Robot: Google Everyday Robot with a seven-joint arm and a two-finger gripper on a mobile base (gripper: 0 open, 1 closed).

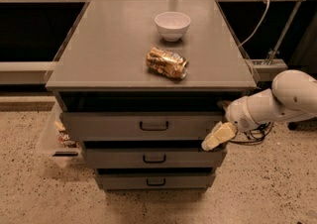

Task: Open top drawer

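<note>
My end effector [218,137] sits at the right end of the top drawer [109,126], covering that corner; I cannot tell how open it is, but it holds nothing. The gap above the drawer, under the surface [109,54], is lost in shadow.

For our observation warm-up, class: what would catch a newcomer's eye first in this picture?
The white robot arm reaches in from the right, its hand at the right end of the front of the top drawer. On the grey cabinet top, a white bowl stands behind a shiny gold can lying on its side.
</note>
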